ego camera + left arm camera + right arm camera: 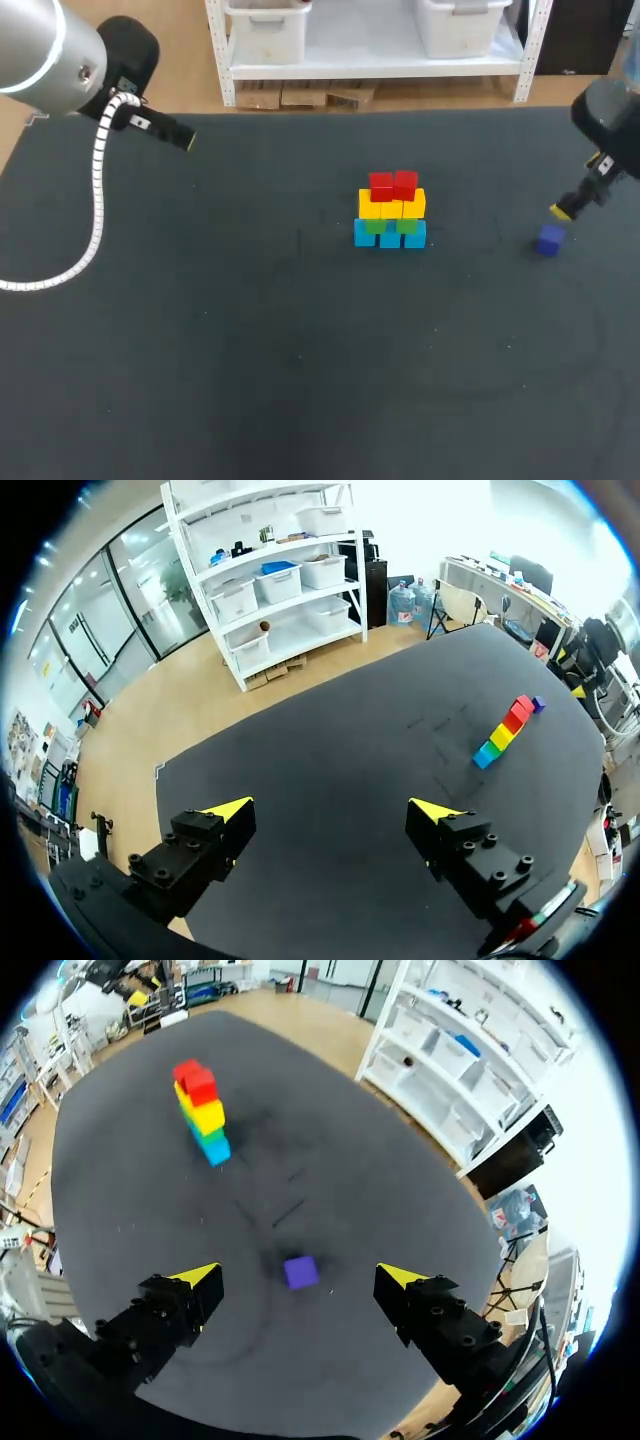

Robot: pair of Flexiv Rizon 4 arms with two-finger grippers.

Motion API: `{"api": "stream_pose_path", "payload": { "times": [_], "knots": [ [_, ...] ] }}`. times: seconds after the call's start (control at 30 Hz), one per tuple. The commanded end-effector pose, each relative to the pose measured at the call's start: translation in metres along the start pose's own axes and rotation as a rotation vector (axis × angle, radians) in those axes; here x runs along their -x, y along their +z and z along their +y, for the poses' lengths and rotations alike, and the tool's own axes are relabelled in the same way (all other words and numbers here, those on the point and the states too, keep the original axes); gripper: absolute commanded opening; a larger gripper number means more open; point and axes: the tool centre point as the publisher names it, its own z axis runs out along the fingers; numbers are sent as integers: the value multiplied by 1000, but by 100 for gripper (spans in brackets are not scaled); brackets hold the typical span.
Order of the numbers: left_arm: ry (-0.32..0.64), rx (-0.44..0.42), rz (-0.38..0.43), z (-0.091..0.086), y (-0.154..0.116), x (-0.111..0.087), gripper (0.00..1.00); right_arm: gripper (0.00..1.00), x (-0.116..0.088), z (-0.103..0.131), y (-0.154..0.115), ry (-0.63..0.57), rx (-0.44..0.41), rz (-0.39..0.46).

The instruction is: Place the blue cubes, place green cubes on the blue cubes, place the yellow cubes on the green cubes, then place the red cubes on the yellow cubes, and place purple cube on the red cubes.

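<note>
**Purple cube waited off to the side as the stack stood four tiers high**

The stack (390, 210) stood on the dark table (250, 340). It had blue cubes (390, 238) at the base, green cubes (375, 226) on them, yellow cubes (391, 207) next, and two red cubes (392, 186) side by side on top. Nothing sat on the red pair. The purple cube (550, 240) lay flat on the table, well apart from the stack on the right arm's side. The right gripper (298, 1276) hung over it with its fingers spread wide. In the right wrist view the cube showed in the gap between them, and neither finger touched it. The left gripper (333, 809) was also spread and held nothing, far from the stack on the opposite side.

The step in hand looked to be picking up the purple cube. A good grasp would call for a straight descent with the cube centred and the fingers squared to two opposite faces. The grip should sit high enough on the cube to leave its underside free. For the placement, the cube should approach the stack from above, not from the side. It should settle across the seam between the two reds before a gentle release, since a sideways nudge could topple the narrow upper tiers.
</note>
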Motion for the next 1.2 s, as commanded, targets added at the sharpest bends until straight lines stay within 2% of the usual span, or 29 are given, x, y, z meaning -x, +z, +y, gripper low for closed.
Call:
{"api": "stream_pose_path", "payload": {
  "times": [0.03,0.27,0.33,0.5,1.0,1.13,1.2],
  "knots": [
    [2,-4,0,1,1,1,100,100,3,-3,29,17,104,80],
    [2,-4,0,1,1,1,100,100,-1,-1,61,-42,161,125],
    [2,-4,0,1,1,1,100,100,-1,2,68,-85,172,159],
    [2,-4,0,1,1,1,100,100,-7,1,83,-103,199,225],
    [2,-4,0,1,1,1,100,100,-18,-11,103,-100,217,256],
    [2,-4,0,1,1,1,100,91,-21,-12,107,-96,220,263],
    [2,-4,0,1,1,1,100,82,-23,-12,108,-94,222,266]
  ]
}}
